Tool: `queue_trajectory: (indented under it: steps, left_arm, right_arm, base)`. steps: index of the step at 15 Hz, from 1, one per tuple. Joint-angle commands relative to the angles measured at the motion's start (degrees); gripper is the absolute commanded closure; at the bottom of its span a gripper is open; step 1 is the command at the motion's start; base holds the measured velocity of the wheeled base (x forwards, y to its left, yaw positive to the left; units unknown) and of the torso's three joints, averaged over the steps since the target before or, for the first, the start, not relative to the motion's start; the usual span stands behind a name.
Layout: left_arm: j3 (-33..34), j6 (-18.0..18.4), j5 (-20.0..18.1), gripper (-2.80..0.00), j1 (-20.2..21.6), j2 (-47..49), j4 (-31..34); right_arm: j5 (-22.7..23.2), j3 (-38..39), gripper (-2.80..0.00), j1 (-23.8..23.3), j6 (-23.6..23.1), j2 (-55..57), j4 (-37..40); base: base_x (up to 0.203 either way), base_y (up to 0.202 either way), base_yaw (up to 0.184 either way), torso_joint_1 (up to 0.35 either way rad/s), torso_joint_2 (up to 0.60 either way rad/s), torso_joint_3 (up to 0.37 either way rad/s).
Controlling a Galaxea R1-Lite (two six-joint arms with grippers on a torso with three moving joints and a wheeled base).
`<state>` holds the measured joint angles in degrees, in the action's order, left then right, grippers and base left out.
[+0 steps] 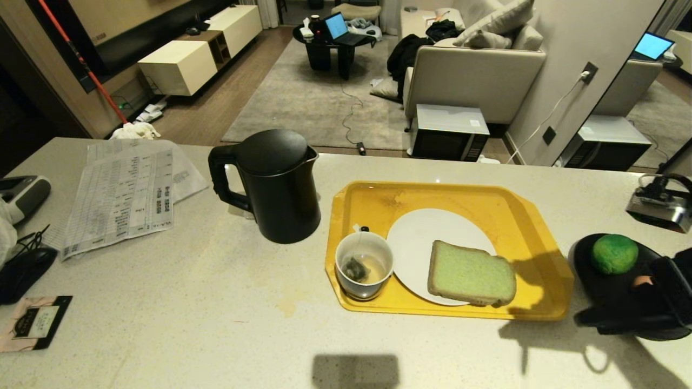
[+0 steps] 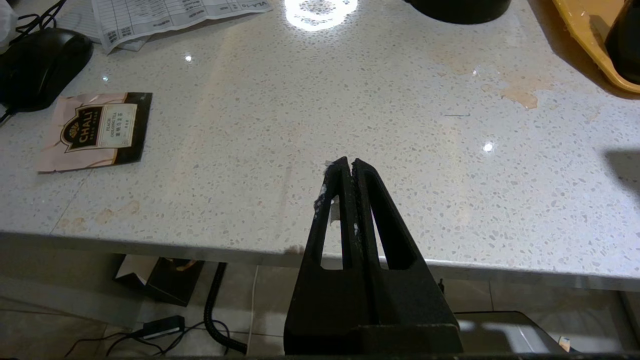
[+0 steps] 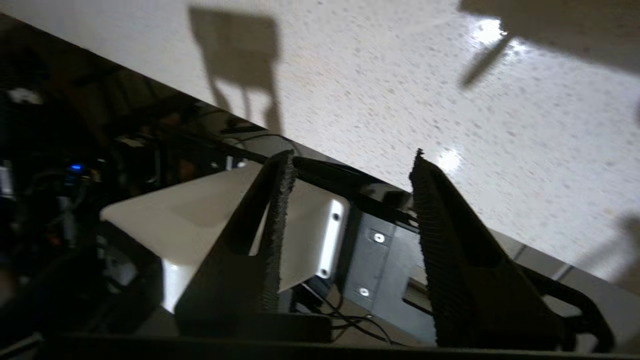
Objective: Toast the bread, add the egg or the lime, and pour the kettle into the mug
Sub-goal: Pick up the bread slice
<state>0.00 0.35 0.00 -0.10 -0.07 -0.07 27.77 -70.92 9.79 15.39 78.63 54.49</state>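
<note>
Green bread [image 1: 471, 273], yellow tray [image 1: 546, 248], black kettle [image 1: 278, 186]

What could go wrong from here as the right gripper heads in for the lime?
The lime is round and lies loose in a black dish by the yellow tray, so it may roll off a poor pinch. The right gripper, open and empty at the counter edge, comes in past the bread, whose corner overhangs the white plate; a low sweep could knock it. The mug already holds liquid and could spill if the tray is bumped.

R gripper [image 3: 350, 165] fingers apart, empty, over counter [image 3: 400, 75] edge.
</note>
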Motion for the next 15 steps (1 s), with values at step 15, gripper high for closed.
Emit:
queue_trajectory:
  steps: [15]
  left_arm:
    - [0.0,0.0,0.0,0.00,0.0,0.0,0.0]
  right_arm:
    - [8.3,-1.5,-2.80,-6.9,-5.8,22.4,-8.7]
  base:
    - [0.000,0.000,0.000,0.000,0.00,0.000]
